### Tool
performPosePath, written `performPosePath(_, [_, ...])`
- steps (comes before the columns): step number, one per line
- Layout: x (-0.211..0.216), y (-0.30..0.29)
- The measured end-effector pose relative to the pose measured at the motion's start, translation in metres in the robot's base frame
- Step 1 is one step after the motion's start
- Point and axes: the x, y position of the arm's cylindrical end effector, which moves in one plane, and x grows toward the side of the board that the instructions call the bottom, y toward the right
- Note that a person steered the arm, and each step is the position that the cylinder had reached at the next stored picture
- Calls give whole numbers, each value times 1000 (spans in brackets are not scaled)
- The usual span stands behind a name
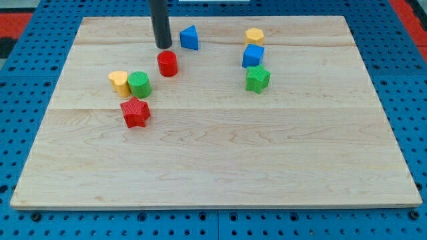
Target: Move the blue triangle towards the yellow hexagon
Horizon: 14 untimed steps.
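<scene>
Tip (163, 47) beside blue triangle (189, 38); apex up.

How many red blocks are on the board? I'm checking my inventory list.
2. The red cylinder sits near the view's top, just below my tip. The red star lies lower left, beneath the green cylinder. None seem hidden.

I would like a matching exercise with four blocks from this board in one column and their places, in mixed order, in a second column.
Things:
1. blue triangle
2. yellow hexagon
3. red star
4. green star

Places:
a. just below the blue cube
b. just right of my tip
c. below the green cylinder
d. just above the blue cube

Pairs: 1-b, 2-d, 3-c, 4-a
</scene>
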Motion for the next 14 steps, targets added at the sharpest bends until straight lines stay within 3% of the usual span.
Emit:
performPosePath(1, [-25,4])
performPosePath(6, [-21,56])
performPosePath(10, [-42,17])
performPosePath(13, [19,31])
performPosePath(14, [1,31])
